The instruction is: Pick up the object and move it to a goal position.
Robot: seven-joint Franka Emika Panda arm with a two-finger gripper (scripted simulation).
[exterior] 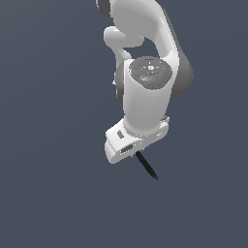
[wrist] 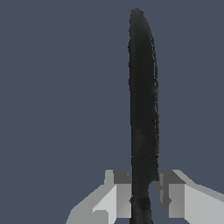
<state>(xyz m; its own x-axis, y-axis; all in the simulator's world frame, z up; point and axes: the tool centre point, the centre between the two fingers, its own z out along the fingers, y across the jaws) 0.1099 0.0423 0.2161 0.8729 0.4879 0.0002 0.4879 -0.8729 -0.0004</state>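
The black stick (exterior: 147,167) pokes out from under my white gripper in the exterior view, slanting down toward that view's right. Its red section does not show there. In the wrist view the stick (wrist: 142,100) runs long and dark between my two fingers (wrist: 120,192), with a trace of red at the picture's edge. My gripper (wrist: 144,192) is shut on the stick; one finger touches it, the other stands a hair off it. In the exterior view the fingers are hidden under the hand (exterior: 131,140).
A plain dark grey-blue surface (exterior: 48,193) fills both views. The white arm (exterior: 145,58) rises over the hand toward the top of the exterior view. No other objects show.
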